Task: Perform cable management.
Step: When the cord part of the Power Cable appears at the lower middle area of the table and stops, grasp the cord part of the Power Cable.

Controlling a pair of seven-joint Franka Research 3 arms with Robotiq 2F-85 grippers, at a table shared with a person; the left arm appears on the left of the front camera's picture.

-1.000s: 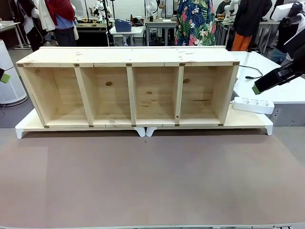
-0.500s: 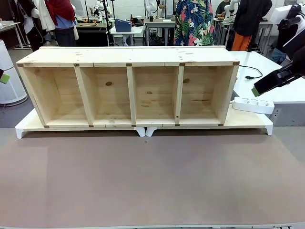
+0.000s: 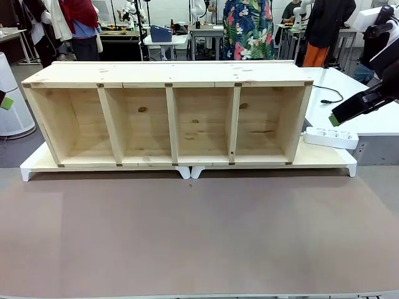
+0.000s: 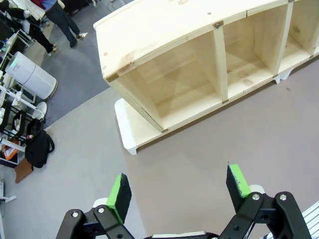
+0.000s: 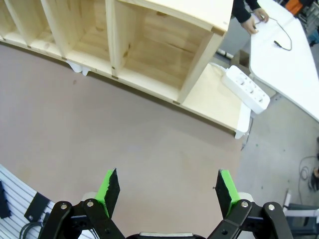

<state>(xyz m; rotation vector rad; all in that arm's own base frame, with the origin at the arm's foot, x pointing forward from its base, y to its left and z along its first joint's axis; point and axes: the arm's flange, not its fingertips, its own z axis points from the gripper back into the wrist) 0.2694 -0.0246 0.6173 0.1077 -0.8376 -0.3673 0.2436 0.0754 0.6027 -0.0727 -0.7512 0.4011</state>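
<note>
Pale knotty wooden shelf [image 3: 168, 73], matt brown tabletop [image 3: 187, 237]

One wooden shelf [image 3: 168, 73] with four compartments, one white power strip [image 3: 330, 137], one black cable [image 3: 326, 101], two end effectors [image 4: 179, 186] [image 5: 167, 191].

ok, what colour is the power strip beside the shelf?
White power strip; right wrist view shows it best.

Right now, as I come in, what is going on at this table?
Nothing is being handled yet. Both grippers are open and empty. The left gripper hangs near the left end of the wooden shelf. The right gripper hangs near the right end, above the white power strip. The cable lies on the white table at the far right. A person's hand is close to it, but I cannot tell whether it touches.
</note>
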